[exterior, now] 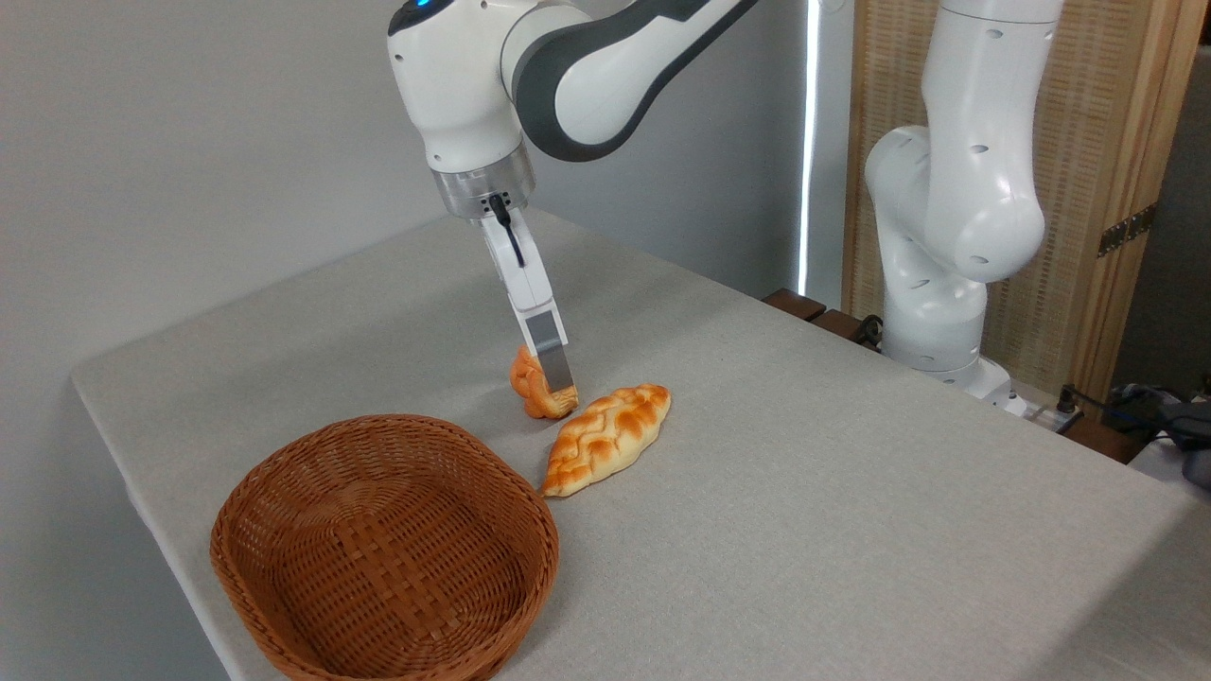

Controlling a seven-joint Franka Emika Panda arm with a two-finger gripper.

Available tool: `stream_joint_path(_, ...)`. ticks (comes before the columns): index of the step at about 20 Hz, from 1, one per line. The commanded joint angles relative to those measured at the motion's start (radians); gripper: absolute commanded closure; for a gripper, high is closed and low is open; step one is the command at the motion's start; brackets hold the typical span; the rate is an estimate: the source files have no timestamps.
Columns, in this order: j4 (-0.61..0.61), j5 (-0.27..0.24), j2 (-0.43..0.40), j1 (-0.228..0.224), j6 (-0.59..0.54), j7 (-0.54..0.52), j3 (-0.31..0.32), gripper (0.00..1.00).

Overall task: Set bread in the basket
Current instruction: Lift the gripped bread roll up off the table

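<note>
The end effector (556, 386) is down at desk level, one finger (549, 352) in front of the near face of the bread (532, 382); the other finger is hidden behind it, so I cannot tell for sure whether it is grasping the roll. The bread stands tipped on edge. It sits mid-desk, just beside the braided loaf (607, 438), which lies flat toward the front edge. The basket (284, 492) waits empty at the desk's front-left corner, near enough for a short carry.
</note>
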Motion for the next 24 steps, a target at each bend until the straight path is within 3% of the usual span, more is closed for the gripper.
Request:
stream_joint_path(1,-0.008,0.007,-0.007,-0.004,0.017,-0.013,0.001,0.27)
stream_joint_path(4,-0.008,0.012,-0.007,0.006,0.024,-0.003,0.003,0.66)
stream_joint_path(6,-0.008,0.013,-0.004,0.008,0.026,-0.003,0.009,0.79)
stream_joint_path(17,0.001,0.012,-0.02,0.009,0.018,-0.016,0.015,0.79)
stream_joint_path(20,0.004,0.01,-0.039,0.009,0.015,-0.019,0.023,0.87)
stream_joint_path(24,0.01,0.007,-0.05,0.009,0.015,-0.025,0.023,0.86)
